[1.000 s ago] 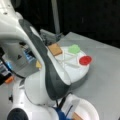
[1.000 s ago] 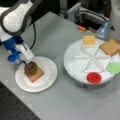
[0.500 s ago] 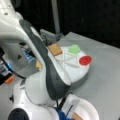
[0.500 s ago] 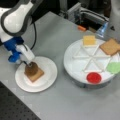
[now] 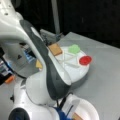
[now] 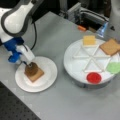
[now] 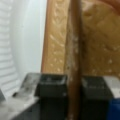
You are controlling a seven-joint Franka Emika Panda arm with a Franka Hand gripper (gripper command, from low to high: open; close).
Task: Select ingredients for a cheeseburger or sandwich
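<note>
Nothing shifted since earlier frames: gripper [image 6: 29, 65] still clenched on brown patty [image 6: 32, 69], pressed onto toast square [image 6: 35, 74] at white plate [image 6: 47, 82] centre. Patty-placing step; release looks due next, gently.

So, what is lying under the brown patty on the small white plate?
A tan toast square lies under the patty, on the plate. The gripper grips the patty's edge. That edge lies between the fingers, in plain view.
</note>
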